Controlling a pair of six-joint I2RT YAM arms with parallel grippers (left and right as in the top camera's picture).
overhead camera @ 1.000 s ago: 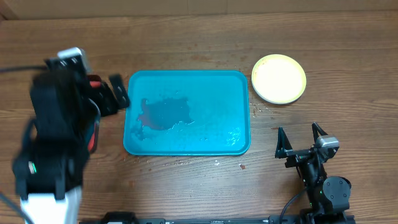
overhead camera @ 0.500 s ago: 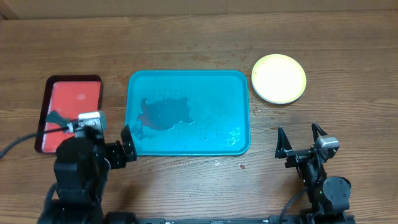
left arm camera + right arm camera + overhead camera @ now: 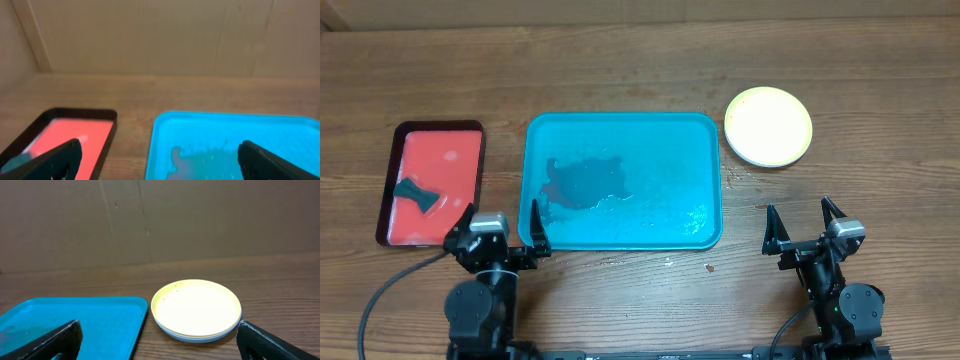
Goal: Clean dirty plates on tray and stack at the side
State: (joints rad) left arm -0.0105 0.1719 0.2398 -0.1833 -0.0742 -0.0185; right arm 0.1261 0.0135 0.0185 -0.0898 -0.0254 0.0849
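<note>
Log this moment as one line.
left gripper open; right gripper open; round plastic plates stacked beside teal rectangular plastic tray; tray smeared

Robot lab bench, wooden tabletop [image 3: 620, 60], cardboard backdrop [image 3: 210, 220], left arm [image 3: 478, 300] and right arm [image 3: 842, 300] at its edge

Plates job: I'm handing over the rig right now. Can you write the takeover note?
Grippers: left gripper open, empty, at the near edge by the tray's corner; right gripper open, empty, at the near edge, facing the plates.
Things: tray mid-table, no plates on it, wet smear inside. The plates are stacked right of its far corner, yellow-green on top; count unclear. The red tray at far left holds a small dark item.
Done: plates off the tray and stacked.
Left: probably nothing, perhaps the smear.
</note>
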